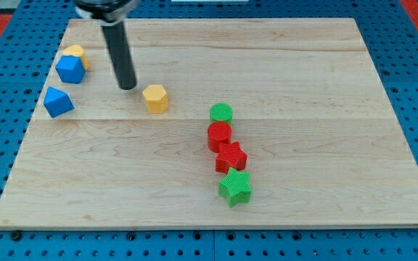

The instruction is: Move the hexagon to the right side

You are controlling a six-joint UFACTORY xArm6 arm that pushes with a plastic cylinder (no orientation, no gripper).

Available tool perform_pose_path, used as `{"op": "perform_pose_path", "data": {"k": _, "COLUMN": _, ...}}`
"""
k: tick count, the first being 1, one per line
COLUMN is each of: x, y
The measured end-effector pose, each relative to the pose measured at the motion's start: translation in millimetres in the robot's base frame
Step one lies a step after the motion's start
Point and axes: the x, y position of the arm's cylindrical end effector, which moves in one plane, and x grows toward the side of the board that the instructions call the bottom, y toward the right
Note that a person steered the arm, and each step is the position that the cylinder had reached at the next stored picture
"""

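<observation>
A yellow hexagon block [155, 98] lies on the wooden board [303, 65], left of the middle. My tip [128, 87] rests on the board just to the left of the hexagon and slightly above it in the view, with a small gap between them. The dark rod rises from the tip toward the view's top left.
A green cylinder [221, 112], a red cylinder [219, 135], a red star [231, 156] and a green star [235, 187] form a line near the middle. At the left are two blue blocks [70, 69] [58, 101] and a yellow block [75, 52].
</observation>
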Motion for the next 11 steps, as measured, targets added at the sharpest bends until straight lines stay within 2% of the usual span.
{"op": "perform_pose_path", "data": {"k": 1, "x": 38.5, "y": 7.1}}
{"op": "perform_pose_path", "data": {"k": 2, "x": 54.0, "y": 54.7}}
{"op": "perform_pose_path", "data": {"k": 4, "x": 11.3, "y": 220.5}}
{"op": "perform_pose_path", "data": {"k": 5, "x": 16.8, "y": 195.1}}
{"op": "perform_pose_path", "data": {"k": 7, "x": 38.7, "y": 79.3}}
{"op": "perform_pose_path", "data": {"k": 8, "x": 6.8, "y": 69.6}}
{"op": "perform_pose_path", "data": {"k": 9, "x": -9.5, "y": 121.5}}
{"op": "perform_pose_path", "data": {"k": 10, "x": 7.3, "y": 228.1}}
{"op": "perform_pose_path", "data": {"k": 11, "x": 2.3, "y": 239.9}}
